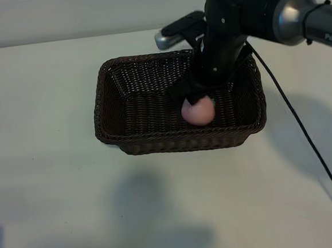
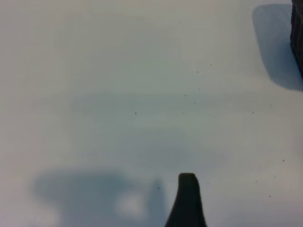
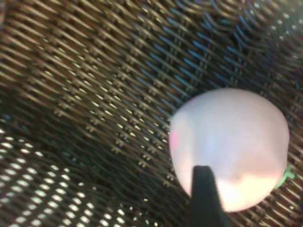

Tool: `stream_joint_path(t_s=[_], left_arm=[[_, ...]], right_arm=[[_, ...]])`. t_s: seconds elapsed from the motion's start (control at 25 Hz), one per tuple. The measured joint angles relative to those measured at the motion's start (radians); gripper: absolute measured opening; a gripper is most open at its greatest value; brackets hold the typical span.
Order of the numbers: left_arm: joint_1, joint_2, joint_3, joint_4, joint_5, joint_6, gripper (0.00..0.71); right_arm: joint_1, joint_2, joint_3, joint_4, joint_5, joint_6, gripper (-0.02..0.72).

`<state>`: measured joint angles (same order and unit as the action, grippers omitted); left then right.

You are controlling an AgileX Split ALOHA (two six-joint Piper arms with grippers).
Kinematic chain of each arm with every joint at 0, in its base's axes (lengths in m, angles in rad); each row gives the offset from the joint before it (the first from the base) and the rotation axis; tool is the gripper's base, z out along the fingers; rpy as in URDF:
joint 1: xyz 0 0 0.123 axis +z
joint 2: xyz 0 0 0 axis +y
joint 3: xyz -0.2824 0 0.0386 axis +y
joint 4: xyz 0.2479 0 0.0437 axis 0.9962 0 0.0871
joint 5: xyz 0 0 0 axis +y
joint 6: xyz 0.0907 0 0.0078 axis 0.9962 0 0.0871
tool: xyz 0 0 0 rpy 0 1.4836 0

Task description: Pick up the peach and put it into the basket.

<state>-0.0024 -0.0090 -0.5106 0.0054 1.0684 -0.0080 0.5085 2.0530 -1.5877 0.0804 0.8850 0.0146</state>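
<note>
A dark fingertip of the right gripper lies closest to the lens in the right wrist view, overlapping the lower part of the peach; whether the fingers clasp the fruit or stand off it cannot be told. The peach, pale pink with a small green leaf bit at one side, sits inside the basket, near the front wall toward the right. The right arm reaches down into the basket from above. The basket rests on the white table. The left gripper hovers with fingers spread over bare table, the basket's edge at the margin.
</note>
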Motion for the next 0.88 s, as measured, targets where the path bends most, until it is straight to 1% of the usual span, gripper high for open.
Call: stream_joint_path(t_s=[0.08,0.24,0.4,0.44,0.52,0.68,0.88], left_arm=[[0.000,0.000,0.000,0.000,0.000,0.000,0.593],[0.000,0.000,0.000,0.000,0.000,0.000,0.593],[0.000,0.000,0.000,0.000,0.000,0.000,0.593],[0.000,0.000,0.000,0.000,0.000,0.000,0.593],[0.000,0.000,0.000,0.000,0.000,0.000,0.593],[0.000,0.000,0.000,0.000,0.000,0.000,0.593],[0.000,0.000,0.000,0.000,0.000,0.000,0.593]], right_arm=[[0.000,-0.015,-0.046,0.002,0.034,-0.001,0.521],[0.000,-0.042,-0.159,-0.001,0.135,-0.001,0.511],[-0.003,-0.048,-0.250,-0.057,0.232,-0.001,0.500],[-0.010,-0.048,-0.264,-0.069,0.246,-0.001,0.499],[-0.035,-0.048,-0.290,-0.074,0.273,0.000,0.499],[-0.148,-0.048,-0.299,-0.080,0.308,0.002,0.499],[-0.339,-0.048,-0.299,-0.090,0.330,-0.003,0.499]])
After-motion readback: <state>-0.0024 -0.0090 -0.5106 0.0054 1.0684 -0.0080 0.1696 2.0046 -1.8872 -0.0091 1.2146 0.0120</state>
